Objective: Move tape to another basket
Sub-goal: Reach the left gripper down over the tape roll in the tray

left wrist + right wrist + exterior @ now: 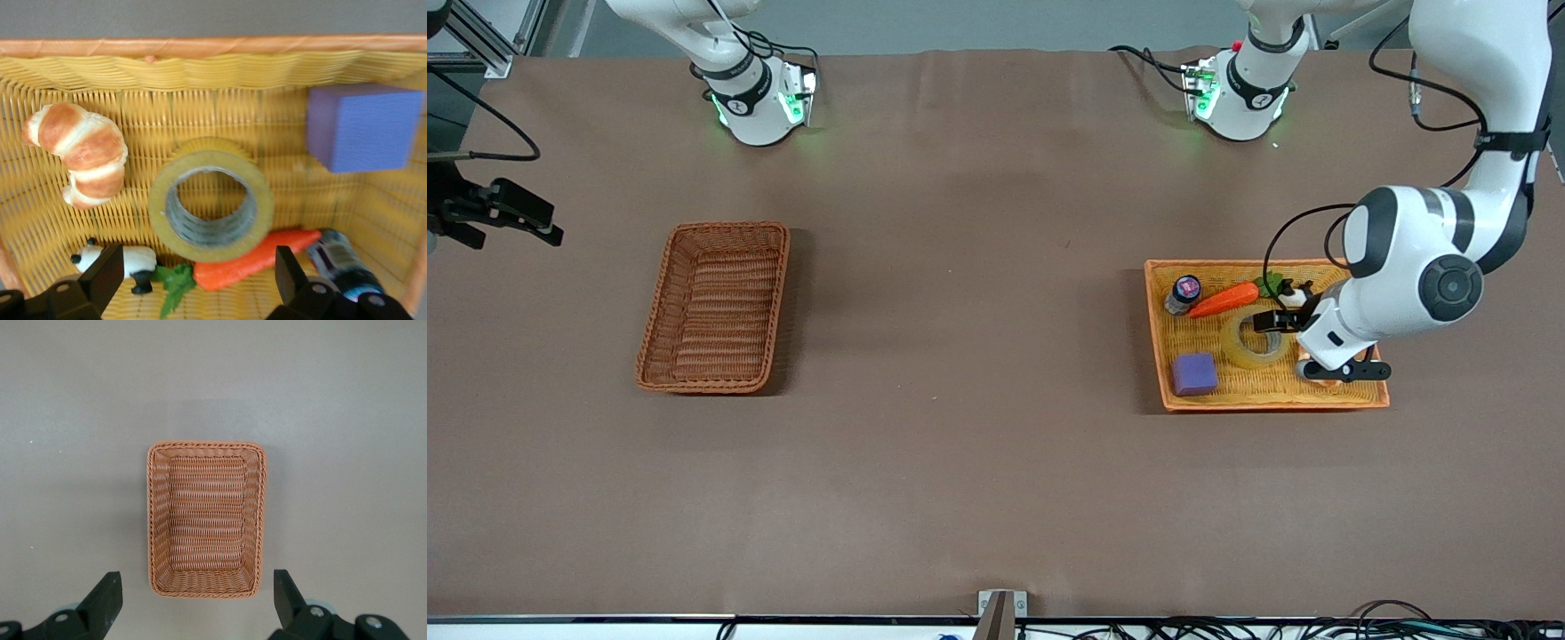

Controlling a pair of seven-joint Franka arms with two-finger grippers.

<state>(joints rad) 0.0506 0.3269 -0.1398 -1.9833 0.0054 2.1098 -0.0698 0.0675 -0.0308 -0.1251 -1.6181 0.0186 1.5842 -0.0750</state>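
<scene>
Left gripper over orange tray, fingers apart above tape — carrot at tape's 11 o'clock. Right gripper waits spread, high over basket.

this is looking like a robotics lab: two white robot arms are standing bolted at the edge of a table with a plain, smooth brown top, green status lights are glowing at their bases, aluminium framing is showing in one corner, and loose cables are trailing along the near edge.
</scene>
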